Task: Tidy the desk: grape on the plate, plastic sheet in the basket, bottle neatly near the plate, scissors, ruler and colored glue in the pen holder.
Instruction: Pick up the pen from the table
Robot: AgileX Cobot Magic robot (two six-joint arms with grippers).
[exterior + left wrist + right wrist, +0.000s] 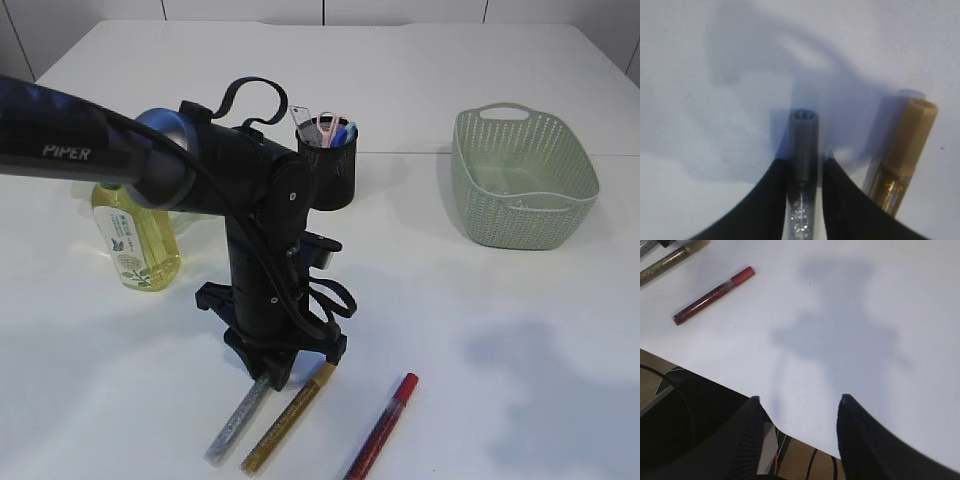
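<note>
Outwardly, the exterior view shows the left hand (268, 372) pressed down on the white worktop (480, 330) over the silver glue pen (238, 420), with the gold glue pen (288, 418) just beside it and the red glue pen (383, 426) further right. Behind stand a yellow bottle (134, 238), a black pen holder (330, 160) with things in it, and a green basket (522, 178).

Only the left wrist view shows the fingers (760, 205) closing tight on either side of the silver pen's barrel; the gold one lies free alongside.

Meanwhile the right wrist view has the right hand (797, 405) open and empty above the worktop's edge, the red pen well apart.
</note>
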